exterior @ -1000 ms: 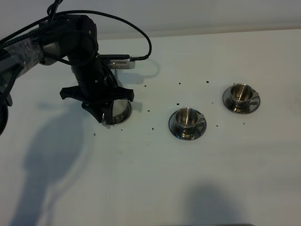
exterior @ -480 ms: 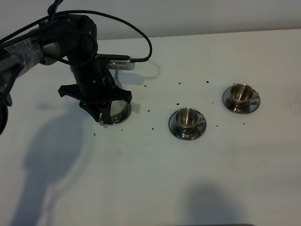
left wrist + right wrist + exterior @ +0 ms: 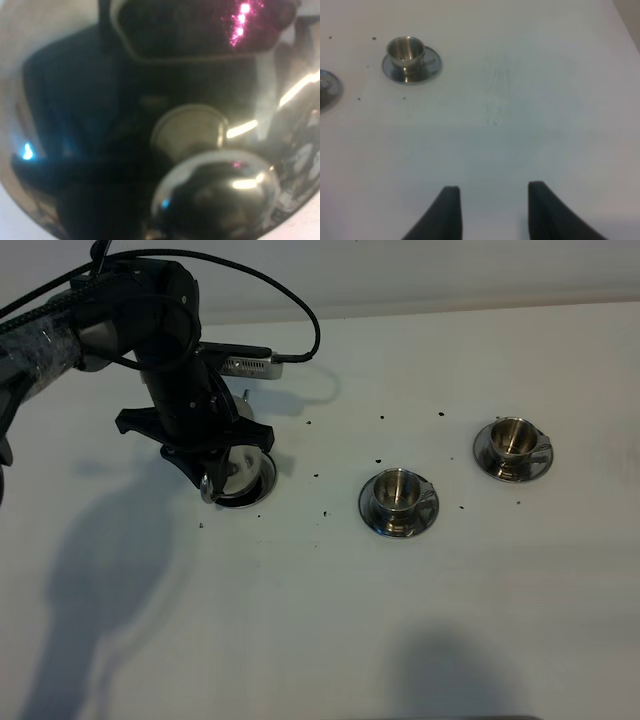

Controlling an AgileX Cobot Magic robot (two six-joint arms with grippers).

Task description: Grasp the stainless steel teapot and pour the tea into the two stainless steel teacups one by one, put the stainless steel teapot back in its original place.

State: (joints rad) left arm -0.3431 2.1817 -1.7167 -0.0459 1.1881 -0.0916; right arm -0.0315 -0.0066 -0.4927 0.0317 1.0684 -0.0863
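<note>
Pinching stainless steel teapot [image 3: 240, 470], left jaws (lid knob [image 3: 215, 200] close-up), right jaws spread wide.

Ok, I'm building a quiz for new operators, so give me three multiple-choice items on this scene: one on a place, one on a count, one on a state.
1. In the high view, against the two teacups, the teapot stands:
A) left of both
B) between them
C) right of both

2. How many teacups are out?
A) one
B) two
C) three

3. The right gripper is:
A) shut on a cup
B) open over bare table
C) holding the teapot

Key:
1A, the pot sits far left.
2B, one cup is mid-table and one further right.
3B, its jaws stand apart with nothing between.
</note>
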